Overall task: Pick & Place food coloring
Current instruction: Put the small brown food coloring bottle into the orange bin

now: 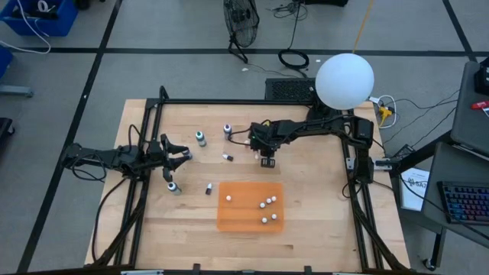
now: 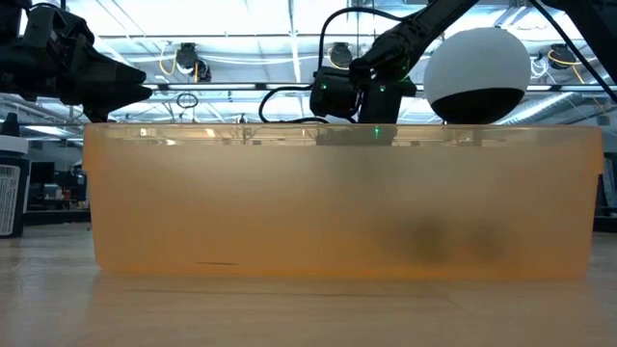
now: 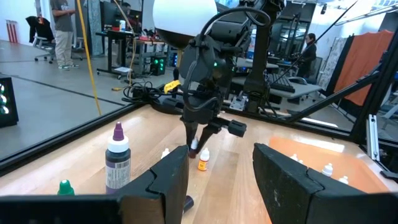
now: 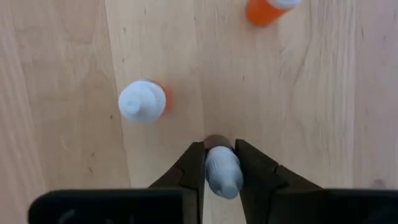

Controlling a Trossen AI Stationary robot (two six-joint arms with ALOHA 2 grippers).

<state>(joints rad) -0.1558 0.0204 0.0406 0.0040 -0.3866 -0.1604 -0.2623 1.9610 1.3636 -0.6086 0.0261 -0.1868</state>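
Observation:
My right gripper [image 1: 267,159] points down at the table's middle, just beyond the orange tray, shut on a tiny dark dropper bottle with a pale cap [image 4: 222,177]. Two small orange bottles [image 4: 143,101] [image 4: 267,9] stand on the wood beside it. A teal bottle [image 1: 200,137] and a purple one [image 1: 228,130] [image 3: 117,163] stand upright farther left. Another bottle [image 1: 174,187] stands near the left side. My left gripper [image 1: 177,153] [image 3: 221,180] hovers open at the table's left, facing the right arm and touching nothing. My right gripper pinches the tiny bottle's pale cap [image 4: 221,168] between its two fingers [image 4: 193,167], coming from above and pointing down. The bottle stays upright, its dark body [image 4: 216,142] below the fingertips. Whether its base rests on the table, I cannot tell.
The translucent orange tray [image 1: 229,221] sits near the table's near edge with several small pale-capped pieces [image 1: 267,202] inside; its wall [image 2: 337,202] fills the low view. Two small dark items [image 1: 208,189] [image 1: 228,157] lie on the wood. A black frame [image 1: 229,101] borders the table.

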